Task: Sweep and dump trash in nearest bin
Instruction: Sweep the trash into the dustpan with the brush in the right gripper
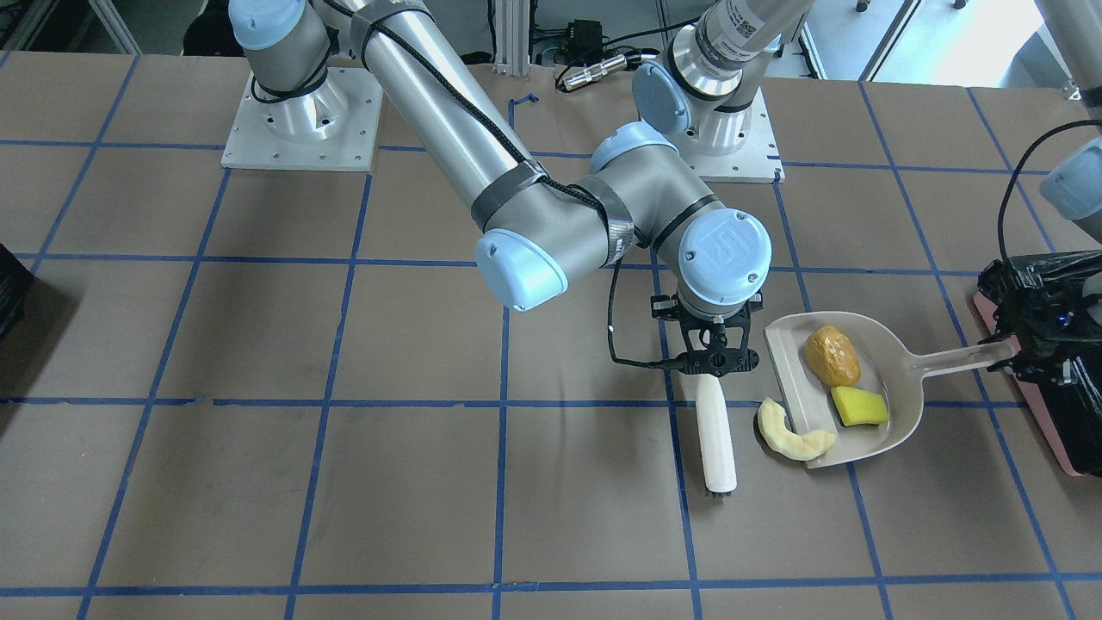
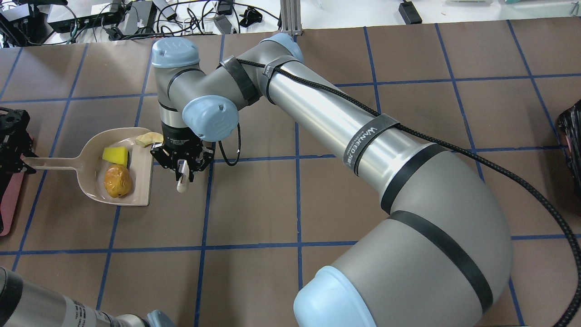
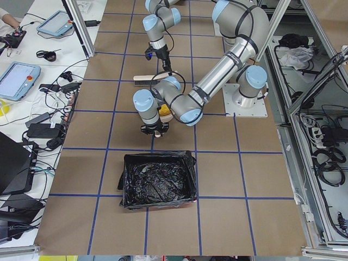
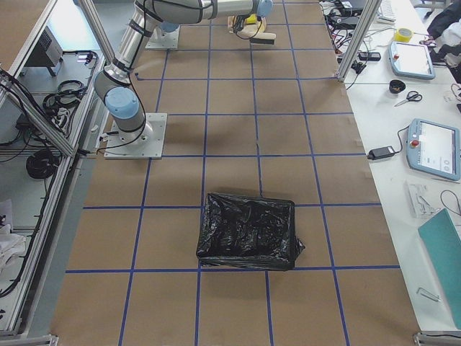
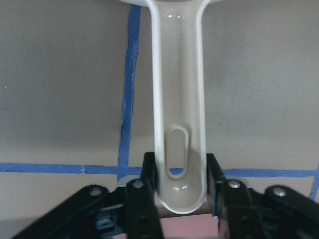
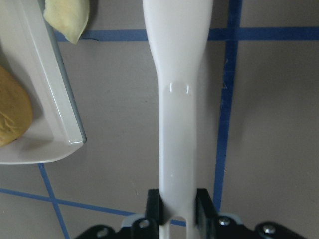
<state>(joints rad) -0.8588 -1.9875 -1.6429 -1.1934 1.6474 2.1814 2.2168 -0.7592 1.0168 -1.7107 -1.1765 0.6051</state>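
Observation:
A beige dustpan (image 1: 895, 422) lies on the table and holds the orange-brown lump (image 1: 832, 355) and the yellow wedge (image 1: 859, 406). The pale crescent slice (image 1: 792, 430) lies at the pan's open lip, partly on the table. My left gripper (image 5: 180, 174) is shut on the dustpan handle (image 1: 960, 357), next to the pink-sided bin (image 1: 1055, 430) with its black bag. My right gripper (image 1: 713, 357) is shut on a white brush (image 1: 716, 439), which points down at the table just beside the pan's mouth and the crescent (image 6: 67, 17).
A second dark bin (image 4: 248, 231) stands on my right side of the table, also seen at the overhead view's right edge (image 2: 572, 131). The right arm (image 2: 345, 131) stretches across the table's middle. Arm bases (image 1: 301, 120) stand at the back.

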